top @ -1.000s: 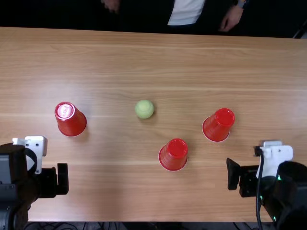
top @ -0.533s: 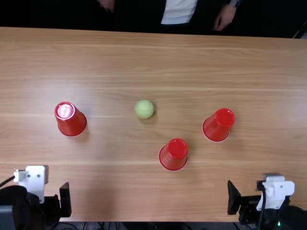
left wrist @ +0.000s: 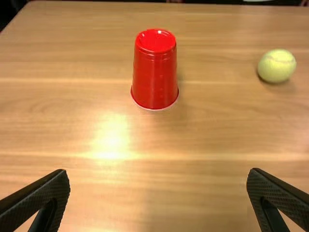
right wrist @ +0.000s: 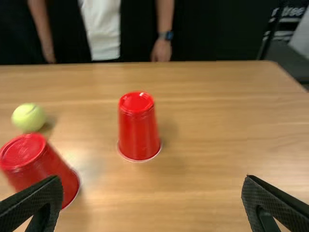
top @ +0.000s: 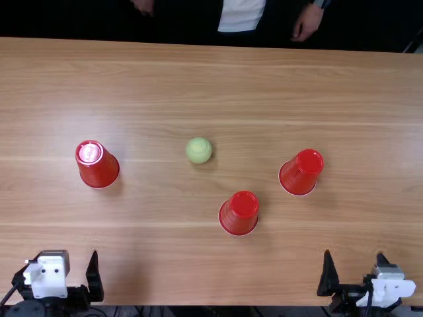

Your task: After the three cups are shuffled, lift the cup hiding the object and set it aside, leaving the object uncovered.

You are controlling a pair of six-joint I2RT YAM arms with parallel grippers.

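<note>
The yellow-green ball (top: 199,150) lies bare near the middle of the surface (top: 211,72), so the uncovering seems done. The middle cup (top: 238,213) stands upside down between it and the near edge, probably set aside there, while the left cup (top: 97,164) and the right cup (top: 301,172) stand toward the side edges. The left fingers (left wrist: 41,200) and the right fingers (right wrist: 270,203) are spread wide and hold nothing, at the near edge, well apart from the ball.

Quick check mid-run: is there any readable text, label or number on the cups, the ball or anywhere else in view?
No print visible on the left cup, middle cup or right cup.
On the ball: seam lines, no readable mark.
On the background sign: pale letters, cut off and blurred, unreadable.
</note>
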